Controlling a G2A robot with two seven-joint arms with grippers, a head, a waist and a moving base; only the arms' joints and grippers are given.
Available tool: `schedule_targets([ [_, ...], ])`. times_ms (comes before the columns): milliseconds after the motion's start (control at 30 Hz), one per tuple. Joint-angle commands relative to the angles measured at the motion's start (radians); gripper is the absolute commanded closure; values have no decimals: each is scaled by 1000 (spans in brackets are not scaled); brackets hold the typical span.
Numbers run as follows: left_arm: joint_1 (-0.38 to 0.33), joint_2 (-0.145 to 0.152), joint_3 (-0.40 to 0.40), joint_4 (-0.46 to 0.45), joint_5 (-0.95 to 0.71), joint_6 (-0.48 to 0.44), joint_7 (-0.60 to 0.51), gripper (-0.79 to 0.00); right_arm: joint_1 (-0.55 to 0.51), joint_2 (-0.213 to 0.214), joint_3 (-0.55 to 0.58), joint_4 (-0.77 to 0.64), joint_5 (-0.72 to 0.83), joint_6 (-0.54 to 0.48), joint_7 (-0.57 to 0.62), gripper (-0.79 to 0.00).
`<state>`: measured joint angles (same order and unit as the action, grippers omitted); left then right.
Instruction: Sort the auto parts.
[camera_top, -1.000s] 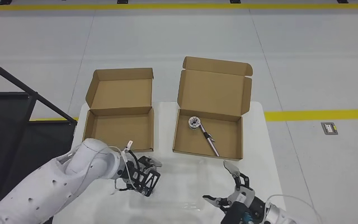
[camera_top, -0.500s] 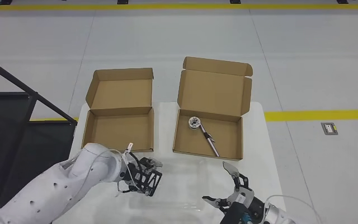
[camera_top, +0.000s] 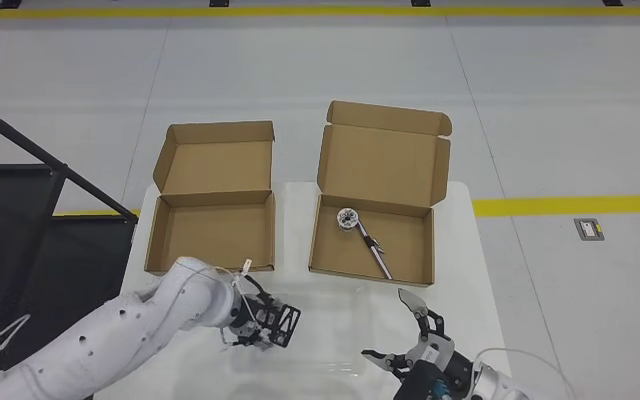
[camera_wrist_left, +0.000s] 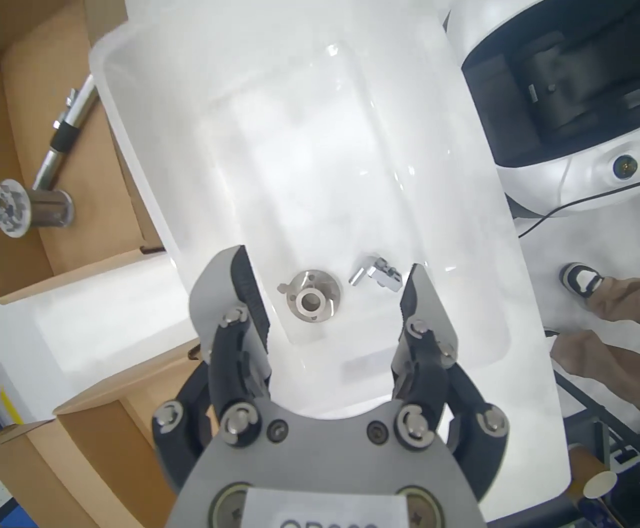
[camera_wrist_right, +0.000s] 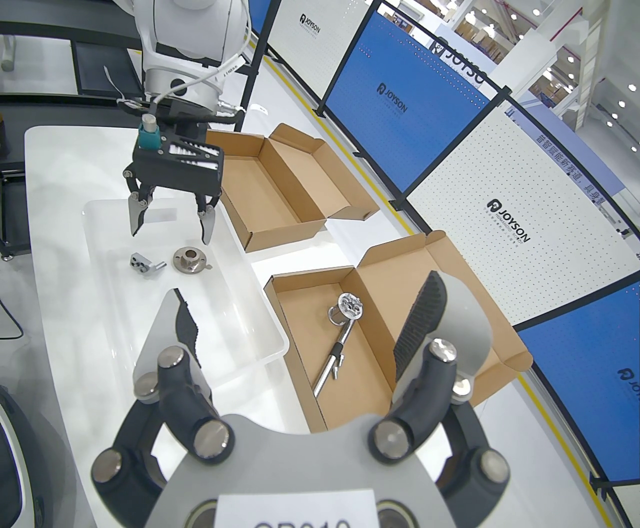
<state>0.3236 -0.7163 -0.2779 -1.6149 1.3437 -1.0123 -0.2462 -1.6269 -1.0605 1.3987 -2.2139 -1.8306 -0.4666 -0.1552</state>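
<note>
Flange disc and small bracket lie in clear tray, left wrist view; left gripper is spread above them. Judged hard, dense, slick metal, so pinch the disc across its rim. Right wrist view: right gripper spread, empty. Top view: both arms at near edge of table.

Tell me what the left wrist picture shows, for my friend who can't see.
The open left gripper hangs over a clear tray holding a round metal flange and a small metal fitting. Beside the tray, a cardboard box holds a long metal rod part.
</note>
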Motion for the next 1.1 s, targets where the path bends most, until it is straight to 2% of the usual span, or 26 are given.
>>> schedule_targets([
  [0, -21, -14, 30, 18, -48, 0, -53, -686, 0, 0, 0, 0, 0, 0, 0, -785],
  [67, -44, -28, 53, 42, -91, 0, -95, -690, 0, 0, 0, 0, 0, 0, 0, -785],
  [167, -69, -51, 68, 77, -130, 0, -166, -517, 0, 0, 0, 0, 0, 0, 0, -785],
  [333, -75, -96, 79, 113, -171, 3, -244, -493, 0, 0, 0, 0, 0, 0, 0, -785],
  [400, -74, -115, 84, 130, -182, 0, -264, -379, 0, 0, 0, 0, 0, 0, 0, -785],
  [567, -79, -161, 108, 171, -190, 0, -320, -391, 0, 0, 0, 0, 0, 0, 0, -785],
  [633, -78, -177, 108, 188, -190, 0, -348, -422, 0, 0, 0, 0, 0, 0, 0, -785],
  [700, -76, -192, 108, 205, -195, 0, -372, -489, 0, 0, 0, 0, 0, 0, 0, -785],
  [767, -74, -205, 108, 223, -199, 0, -396, -496, 0, 0, 0, 0, 0, 0, 0, -785],
  [833, -71, -216, 108, 237, -204, 0, -415, -465, 0, 0, 0, 0, 0, 0, 0, -785],
  [900, -67, -227, 108, 250, -205, 0, -433, -397, 0, 0, 0, 0, 0, 0, 0, -785],
  [1033, -62, -245, 108, 272, -205, 0, -462, -376, 0, 0, 0, 0, 0, 0, 0, -785],
  [1067, -61, -249, 108, 278, -206, 0, -465, -342, 0, 0, 0, 0, 0, 0, 0, -785],
])
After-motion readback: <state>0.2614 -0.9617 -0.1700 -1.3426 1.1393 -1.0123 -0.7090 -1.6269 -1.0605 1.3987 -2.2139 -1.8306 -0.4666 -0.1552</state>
